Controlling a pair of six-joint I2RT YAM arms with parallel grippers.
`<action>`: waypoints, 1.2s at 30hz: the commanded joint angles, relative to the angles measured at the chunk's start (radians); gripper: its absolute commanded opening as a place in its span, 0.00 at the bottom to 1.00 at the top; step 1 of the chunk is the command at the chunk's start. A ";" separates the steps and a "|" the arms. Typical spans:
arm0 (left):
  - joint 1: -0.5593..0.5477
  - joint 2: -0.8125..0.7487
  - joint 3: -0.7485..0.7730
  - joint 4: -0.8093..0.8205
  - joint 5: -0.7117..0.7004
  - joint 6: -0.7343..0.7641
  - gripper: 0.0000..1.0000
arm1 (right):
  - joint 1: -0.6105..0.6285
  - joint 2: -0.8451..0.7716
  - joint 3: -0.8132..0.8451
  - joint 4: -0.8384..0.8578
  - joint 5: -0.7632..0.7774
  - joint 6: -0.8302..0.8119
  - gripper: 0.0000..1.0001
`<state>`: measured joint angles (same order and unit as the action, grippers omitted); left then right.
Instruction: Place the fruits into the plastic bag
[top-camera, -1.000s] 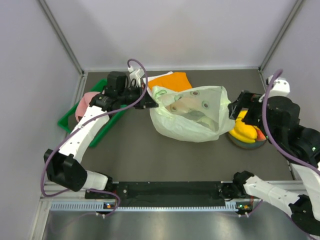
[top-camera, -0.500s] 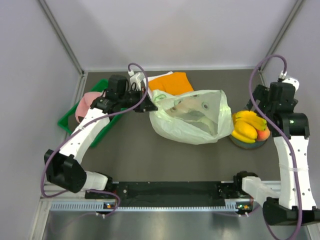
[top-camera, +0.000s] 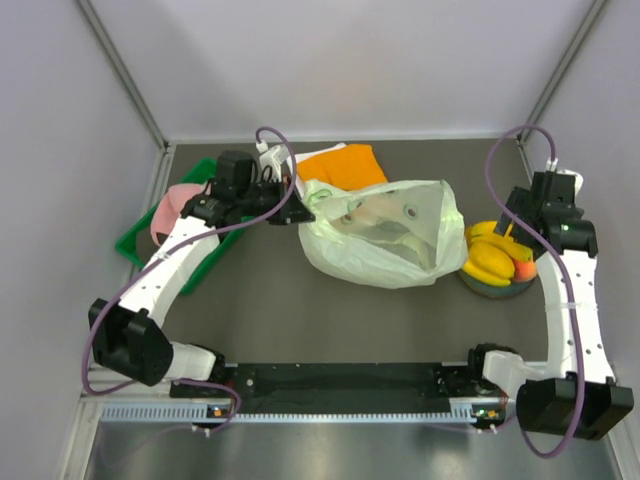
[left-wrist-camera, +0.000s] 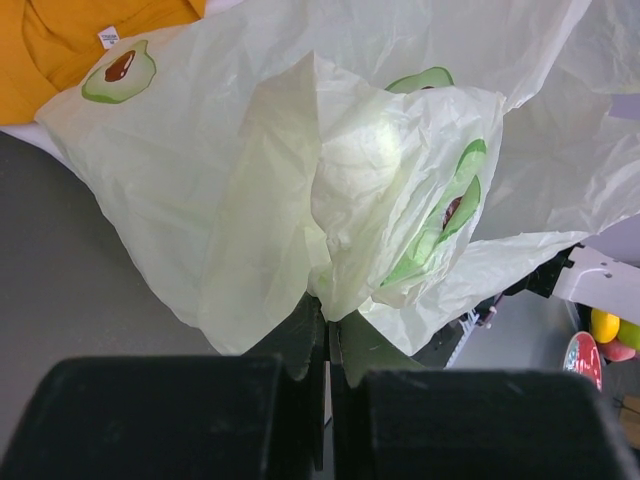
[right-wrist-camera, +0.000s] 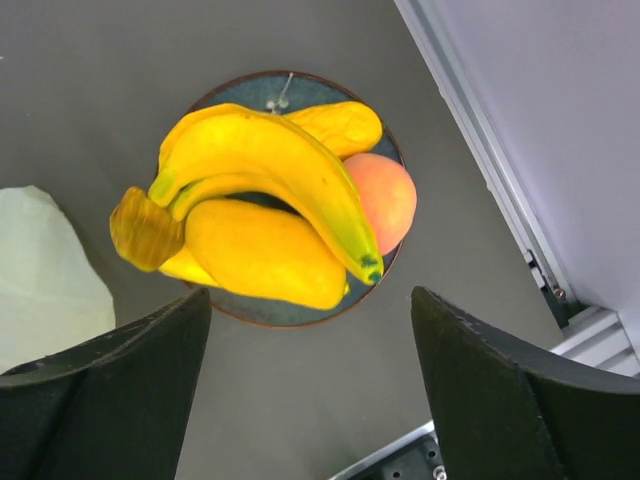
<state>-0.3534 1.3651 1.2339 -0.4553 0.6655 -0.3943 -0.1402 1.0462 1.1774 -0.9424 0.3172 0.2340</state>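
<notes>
A bunch of yellow bananas (top-camera: 490, 245) lies on a round blue-grey plate (top-camera: 497, 290) at the right, with a yellow mango-like fruit and a peach (top-camera: 523, 268). In the right wrist view the bananas (right-wrist-camera: 270, 165) lie across the plate (right-wrist-camera: 262, 93). My right gripper (top-camera: 517, 222) (right-wrist-camera: 310, 295) is open and empty above the plate. The pale green avocado-print plastic bag (top-camera: 385, 235) lies mid-table, its mouth toward the plate. My left gripper (top-camera: 300, 212) (left-wrist-camera: 329, 330) is shut on the bag's left edge (left-wrist-camera: 330, 200).
An orange cloth (top-camera: 345, 163) lies behind the bag and shows in the left wrist view (left-wrist-camera: 60, 40). A green tray (top-camera: 140, 245) with a pink object (top-camera: 172, 205) sits at the left. Enclosure walls close in on the left, back and right.
My right arm has swung back from beside the bag's right edge and now reaches over the plate from the right. The left gripper still holds the bag, which shifted slightly.
</notes>
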 joint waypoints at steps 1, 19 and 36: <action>0.011 -0.008 -0.007 0.049 0.025 0.011 0.00 | -0.035 0.058 -0.016 0.076 -0.009 -0.042 0.79; 0.016 -0.008 -0.020 0.063 0.059 0.000 0.00 | -0.081 0.069 -0.102 0.183 -0.047 -0.160 0.67; 0.019 0.000 -0.028 0.069 0.074 -0.003 0.00 | -0.085 0.130 -0.127 0.226 -0.021 -0.229 0.59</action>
<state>-0.3412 1.3663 1.2201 -0.4400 0.7151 -0.3950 -0.2081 1.1831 1.0599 -0.7567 0.2893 0.0196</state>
